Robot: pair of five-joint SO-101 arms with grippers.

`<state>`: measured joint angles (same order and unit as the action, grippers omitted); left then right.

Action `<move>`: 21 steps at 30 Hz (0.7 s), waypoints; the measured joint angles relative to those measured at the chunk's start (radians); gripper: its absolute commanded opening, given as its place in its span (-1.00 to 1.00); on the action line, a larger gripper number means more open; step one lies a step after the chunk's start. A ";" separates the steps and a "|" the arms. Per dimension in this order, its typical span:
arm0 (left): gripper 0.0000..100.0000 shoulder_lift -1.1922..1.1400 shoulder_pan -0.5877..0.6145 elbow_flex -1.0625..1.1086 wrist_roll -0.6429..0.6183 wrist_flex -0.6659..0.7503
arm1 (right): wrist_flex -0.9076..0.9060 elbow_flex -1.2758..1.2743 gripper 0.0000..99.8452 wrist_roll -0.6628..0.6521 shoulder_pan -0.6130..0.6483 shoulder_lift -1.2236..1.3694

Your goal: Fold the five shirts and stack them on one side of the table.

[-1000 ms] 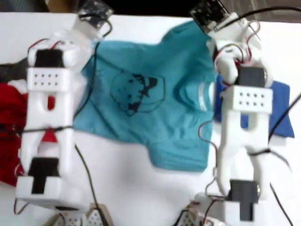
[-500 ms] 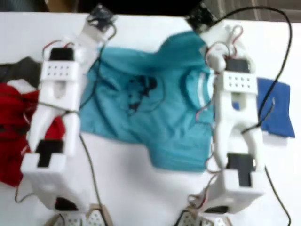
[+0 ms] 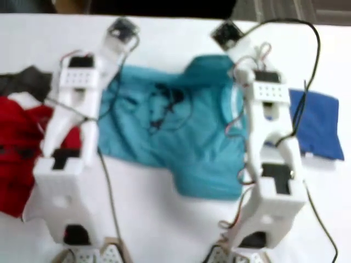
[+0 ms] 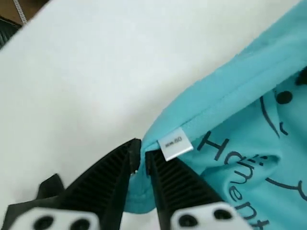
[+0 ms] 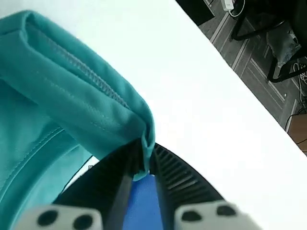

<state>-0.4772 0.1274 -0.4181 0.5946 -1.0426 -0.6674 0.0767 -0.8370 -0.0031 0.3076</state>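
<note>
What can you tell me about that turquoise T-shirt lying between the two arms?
The turquoise T-shirt, soft knit cotton by its look, lies spread and slightly rumpled on the white table, one short sleeve pointing to the near edge. It bears a dark line drawing with lettering, stitched hems and a small white tag. The left gripper and the right gripper each pinch its far edge.

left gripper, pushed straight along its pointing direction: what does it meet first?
Left gripper is shut on the hem of the teal shirt; past that, likely just bare white table, though depth is unclear.
</note>
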 measured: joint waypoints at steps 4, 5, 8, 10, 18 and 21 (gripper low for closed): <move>-0.95 0.000 0.000 -0.164 -0.002 -0.184 | -0.055 0.000 -0.96 0.000 0.000 -0.081; -0.95 0.000 0.002 -0.201 -0.002 -0.227 | -0.066 0.000 -0.96 0.000 0.000 -0.109; -0.95 0.000 0.014 -0.301 -0.003 -0.330 | -0.089 -0.003 -0.96 0.000 0.000 -0.173; -0.95 0.000 0.018 -0.345 -0.003 -0.353 | -0.092 -0.003 -0.96 0.000 0.000 -0.196; -0.95 0.002 0.012 -0.371 0.020 -0.347 | -0.098 -0.003 -0.96 0.000 0.000 -0.203; -0.95 0.002 0.000 -0.370 0.028 -0.353 | -0.104 -0.003 -0.96 0.000 0.000 -0.203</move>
<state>-0.4757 0.1274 -0.7879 0.6222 -1.3955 -0.7718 0.0736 -0.8370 -0.0031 0.1051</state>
